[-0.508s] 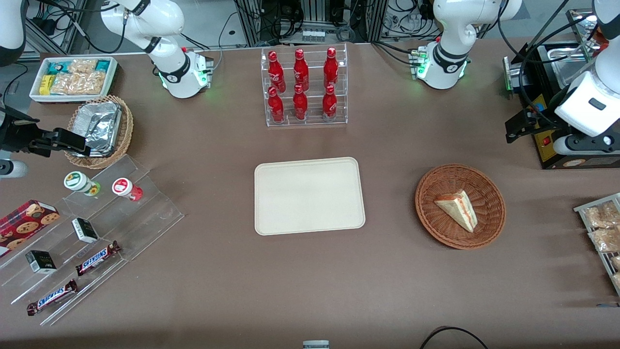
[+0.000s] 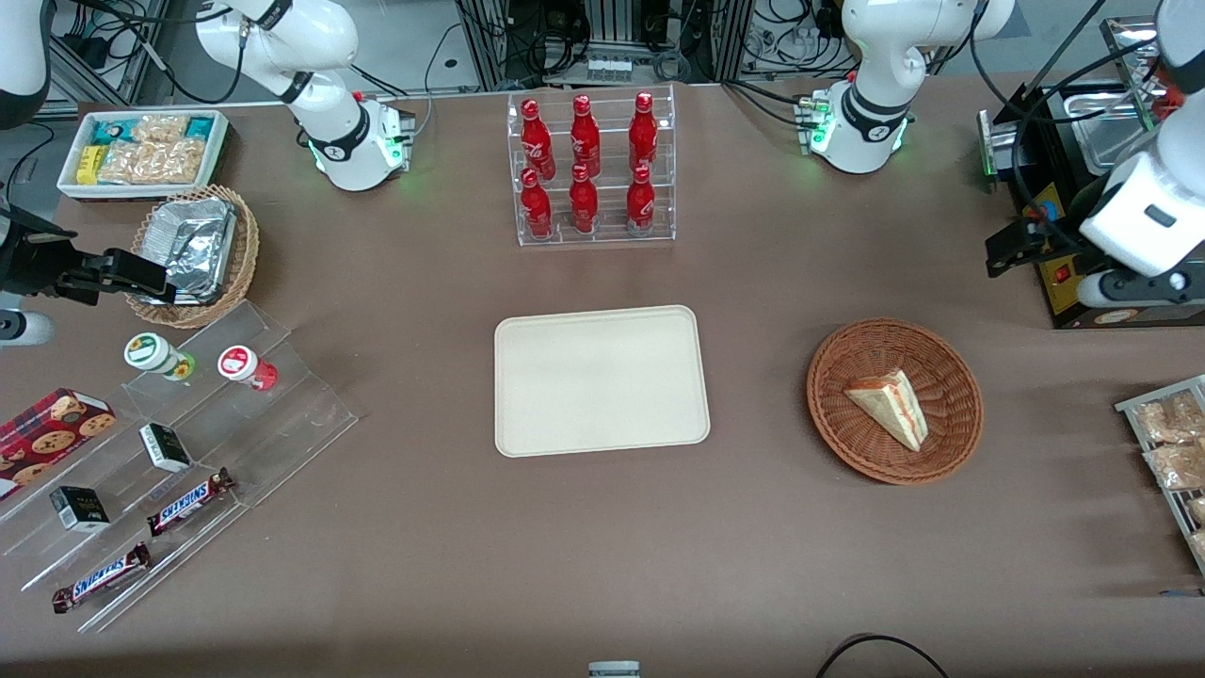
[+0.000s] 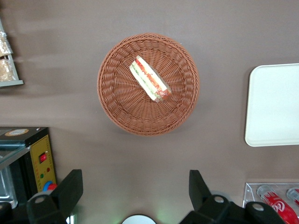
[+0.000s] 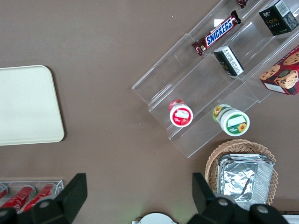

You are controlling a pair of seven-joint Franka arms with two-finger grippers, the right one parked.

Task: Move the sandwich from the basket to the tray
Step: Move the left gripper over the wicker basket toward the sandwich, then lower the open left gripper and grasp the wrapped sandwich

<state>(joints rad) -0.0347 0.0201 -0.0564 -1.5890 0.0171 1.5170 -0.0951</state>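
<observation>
The sandwich, a pale wedge with red and green filling, lies in the reddish-brown wicker basket. Both show in the left wrist view, the sandwich near the middle of the basket. The cream tray lies flat and bare beside the basket, toward the parked arm's end; its corner shows in the left wrist view. My left gripper hangs open and empty high above the table, farther from the front camera than the basket. Its fingers stand wide apart, gripper short of the basket's rim.
A black appliance stands right beside the gripper at the working arm's end. A rack of snack packets lies near the basket. A clear rack of red bottles stands farther back than the tray. Clear steps with snacks lie toward the parked arm's end.
The left arm's wrist has shifted slightly above the black appliance. The sandwich, basket and tray have not moved.
</observation>
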